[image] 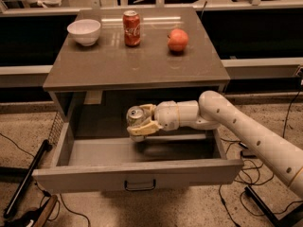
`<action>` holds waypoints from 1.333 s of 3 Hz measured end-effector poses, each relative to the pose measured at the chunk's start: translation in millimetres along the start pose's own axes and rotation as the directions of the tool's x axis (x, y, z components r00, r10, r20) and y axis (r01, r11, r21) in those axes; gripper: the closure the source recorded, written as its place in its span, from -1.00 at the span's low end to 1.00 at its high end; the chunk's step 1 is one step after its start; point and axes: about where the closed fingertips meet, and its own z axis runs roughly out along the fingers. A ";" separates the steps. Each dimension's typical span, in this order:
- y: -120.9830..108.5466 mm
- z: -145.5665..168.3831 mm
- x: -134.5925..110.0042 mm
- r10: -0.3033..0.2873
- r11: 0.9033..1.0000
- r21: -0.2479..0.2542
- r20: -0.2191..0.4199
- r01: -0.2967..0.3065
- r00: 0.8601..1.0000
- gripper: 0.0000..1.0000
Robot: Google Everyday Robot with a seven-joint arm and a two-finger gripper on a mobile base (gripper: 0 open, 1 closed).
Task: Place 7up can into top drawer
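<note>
The top drawer (137, 174) of a grey cabinet stands pulled wide open toward the camera, its flat front panel carrying a small dark handle (140, 185) at the centre and its shallow interior showing a bare grey floor. Over that opening, toward the back and a little left of the middle, the gripper (142, 120) is opening around the 7up can (136, 114) — one pale finger lies above the can and the other below it, so the can is still between them. The can is tilted, its silver top turned up and toward the camera, and it hangs in the air above the drawer floor without touching it; a soft shadow lies on the floor beneath it. The white arm (246, 131) reaches in from the lower right, passing over the drawer's right side wall. On the cabinet's top (132, 65), well above the can, stand three things in a row near the back edge — a white bowl (84, 31) at the left, a red cola can (131, 28) upright in the middle, and a red apple (178, 40) at the right, each apart from the others. Dark cables (236, 193) trail over the speckled floor to the right of the drawer.
</note>
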 end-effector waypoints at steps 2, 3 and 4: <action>10.3 8.0 24.1 0.018 1.000 0.014 -0.106 -0.017 0.994 -0.27; 12.4 11.8 26.1 0.019 1.000 0.008 -0.117 -0.018 0.993 -0.89; 12.8 12.8 26.0 0.018 1.000 0.006 -0.116 -0.018 0.993 -1.00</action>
